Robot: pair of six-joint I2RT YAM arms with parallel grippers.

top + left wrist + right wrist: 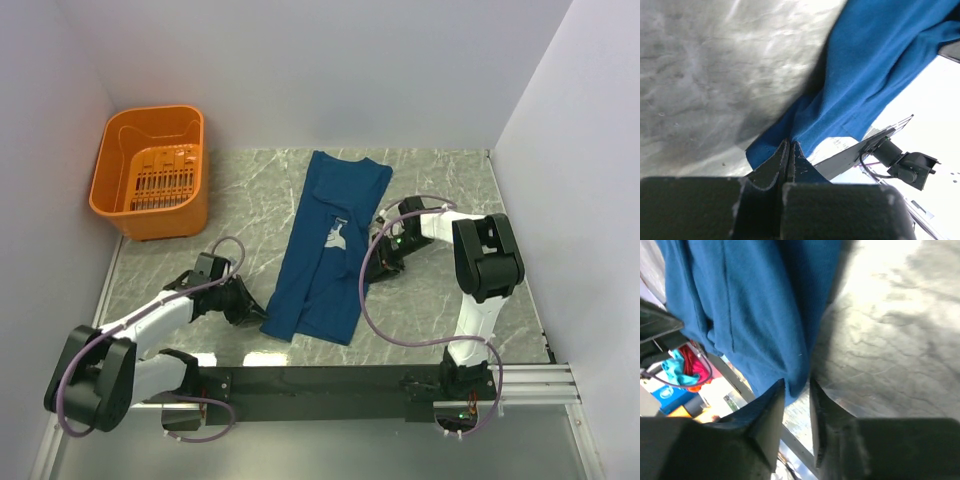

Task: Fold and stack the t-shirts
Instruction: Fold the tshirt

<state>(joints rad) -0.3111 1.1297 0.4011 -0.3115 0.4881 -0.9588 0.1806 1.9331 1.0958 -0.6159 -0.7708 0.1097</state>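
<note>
Grey marbled table (440,190) under everything here. The blue t-shirt (330,250) lies lengthwise down its middle, partly folded, white print showing. An orange basket (152,172) stands at the far left corner.

Left black two-finger gripper (250,305) stretched low and forward, jaws pinched together. Right black two-finger gripper (377,262) bent back inward at the elbow, jaws slightly parted.
</note>
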